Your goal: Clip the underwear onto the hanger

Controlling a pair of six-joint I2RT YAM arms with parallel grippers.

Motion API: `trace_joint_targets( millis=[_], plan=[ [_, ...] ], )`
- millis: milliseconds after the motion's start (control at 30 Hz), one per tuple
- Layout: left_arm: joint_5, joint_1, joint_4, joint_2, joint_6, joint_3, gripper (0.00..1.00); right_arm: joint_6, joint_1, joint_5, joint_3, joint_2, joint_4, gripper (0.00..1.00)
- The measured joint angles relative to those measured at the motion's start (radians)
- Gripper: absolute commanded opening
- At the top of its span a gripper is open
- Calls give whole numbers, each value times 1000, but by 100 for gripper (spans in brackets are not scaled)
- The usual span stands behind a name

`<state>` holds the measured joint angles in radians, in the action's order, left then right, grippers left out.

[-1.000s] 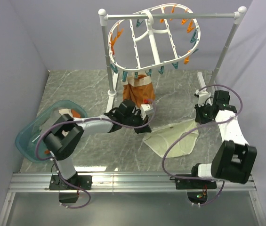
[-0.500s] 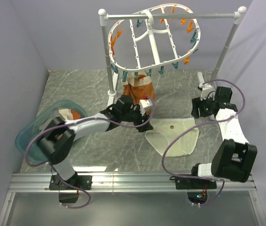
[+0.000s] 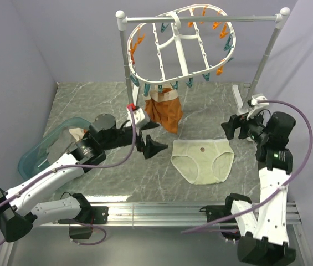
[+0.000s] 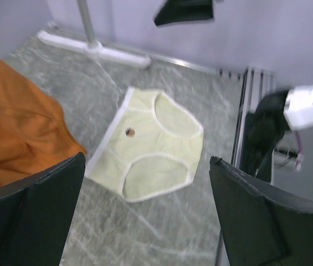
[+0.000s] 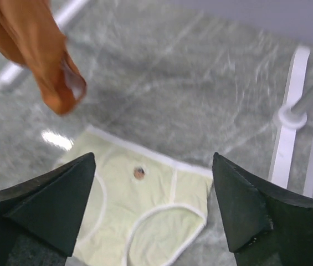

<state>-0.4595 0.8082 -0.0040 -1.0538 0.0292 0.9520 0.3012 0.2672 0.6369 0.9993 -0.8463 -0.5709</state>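
Note:
The pale cream-yellow underwear (image 3: 202, 160) lies spread flat on the marble table, waistband toward the back, with a small dark dot near the band. It also shows in the left wrist view (image 4: 150, 149) and the right wrist view (image 5: 145, 205). My left gripper (image 3: 149, 145) hovers open just left of it and holds nothing (image 4: 147, 160). Just above its right corner my right gripper (image 3: 235, 130) is open and empty too (image 5: 153, 157). The white oval hanger (image 3: 180, 58), with orange and teal clips around its rim, hangs from the rail at the back.
An orange-brown garment (image 3: 166, 111) hangs clipped under the hanger's front edge, just behind the underwear (image 4: 18, 133) (image 5: 40, 39). The white rail stand (image 3: 200, 18) spans the back; its feet rest on the table (image 5: 292, 116). A teal basin (image 3: 40, 149) sits at the left.
Both grippers went from shut to open and let go of the underwear, which now lies flat. Both arms have drawn back and apart from it.

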Motion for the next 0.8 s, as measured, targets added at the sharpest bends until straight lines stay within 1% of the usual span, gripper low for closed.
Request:
trace_joint_targets(
  millis=[67,100,167,200,267,367,400,467,600,700,767,800],
  plan=[
    [43,0,-5,9,58,40,99,-72,0,18,-6,50,50,96],
    [56,0,-6,8,74,58,99,-113,0,31,-13,72,87,95],
    [63,0,-8,-13,88,103,99,-174,0,69,-27,95,154,91],
    [63,0,0,-29,89,126,99,-200,0,90,-34,101,188,87],
    [73,3,38,-62,94,150,95,-253,0,132,-47,99,268,86],
    [156,29,139,-123,92,151,79,-319,0,177,-87,66,408,85],
    [195,44,178,-151,83,151,65,-336,0,185,-94,49,444,85],
    [278,74,262,-218,61,151,55,-362,0,197,-95,6,510,85],
    [409,100,404,-362,22,170,55,-383,0,204,-93,-79,576,84],
    [486,99,461,-464,17,228,57,-381,-11,205,-77,-110,599,82],
    [526,97,505,-506,19,251,55,-374,-30,205,-69,-119,620,80],
    [539,97,527,-519,21,257,52,-366,-45,202,-68,-121,636,77]
  ],
)
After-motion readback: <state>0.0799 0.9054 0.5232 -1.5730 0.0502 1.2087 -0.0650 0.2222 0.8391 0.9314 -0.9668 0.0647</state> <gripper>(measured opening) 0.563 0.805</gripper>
